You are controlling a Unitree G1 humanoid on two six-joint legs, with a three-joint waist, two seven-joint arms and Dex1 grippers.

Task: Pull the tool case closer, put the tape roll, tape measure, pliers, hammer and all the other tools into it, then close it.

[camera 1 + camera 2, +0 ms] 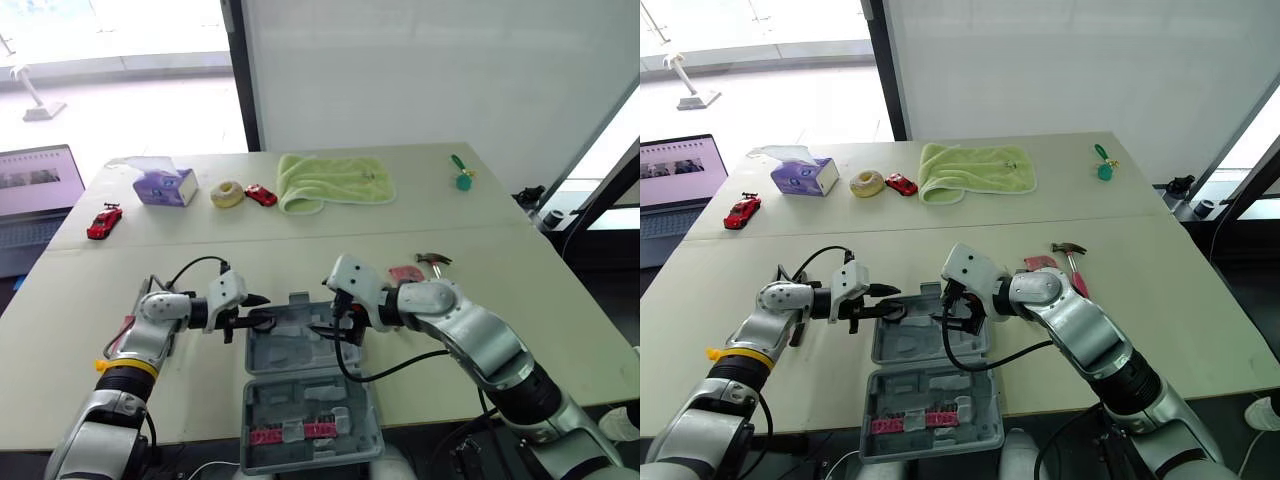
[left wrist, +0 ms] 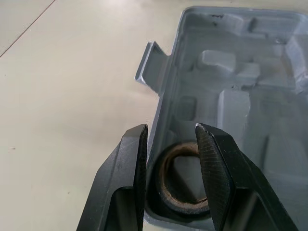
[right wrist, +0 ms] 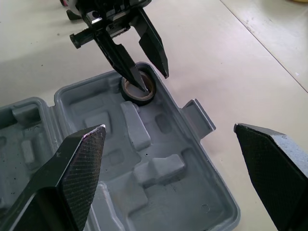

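The grey tool case [image 1: 296, 362] lies open at the table's near edge. A dark tape roll [image 3: 138, 89] sits in the case's far-left corner pocket. My left gripper [image 3: 154, 82] is part shut at that corner, one finger down inside the roll's hole and the other outside the case wall [image 2: 159, 91]. My right gripper [image 3: 169, 127] hovers wide open over the middle of the moulded tray, holding nothing. A hammer [image 1: 432, 260] and a red-handled tool [image 1: 405, 272] lie on the table just right of the right arm.
At the back of the table are a tissue box [image 1: 165, 185], a pale tape roll [image 1: 227, 194], two red toy cars [image 1: 261, 195] [image 1: 103, 222], a green towel [image 1: 333, 180] and a green-handled tool [image 1: 462, 178]. A laptop [image 1: 35, 200] stands off the left edge.
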